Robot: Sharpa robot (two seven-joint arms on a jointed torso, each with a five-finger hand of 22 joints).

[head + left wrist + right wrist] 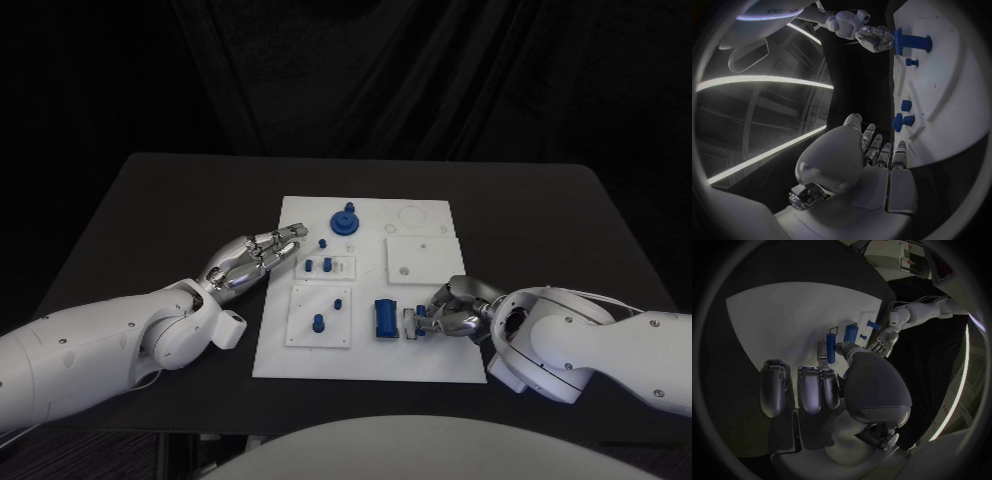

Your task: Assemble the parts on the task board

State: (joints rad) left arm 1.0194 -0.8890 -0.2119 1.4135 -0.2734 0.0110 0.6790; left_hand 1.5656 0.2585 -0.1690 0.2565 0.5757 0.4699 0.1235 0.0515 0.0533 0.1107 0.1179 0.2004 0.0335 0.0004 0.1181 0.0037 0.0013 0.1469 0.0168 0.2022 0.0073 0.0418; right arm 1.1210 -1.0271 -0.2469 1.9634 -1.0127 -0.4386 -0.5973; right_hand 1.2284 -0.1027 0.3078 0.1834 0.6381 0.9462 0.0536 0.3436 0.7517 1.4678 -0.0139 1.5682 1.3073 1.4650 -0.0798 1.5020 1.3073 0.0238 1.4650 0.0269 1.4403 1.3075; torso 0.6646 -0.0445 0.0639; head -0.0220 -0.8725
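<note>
At the task board near edge, right hand pinches a blue part; left hand rests released, fingers apart

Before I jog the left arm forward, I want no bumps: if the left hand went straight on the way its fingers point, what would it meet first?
Probably the lone small blue peg or the round blue disc near the board's left edge, just ahead of the left hand. Its fingertips already lie at that edge. Height is unclear, so it might pass above them.
</note>
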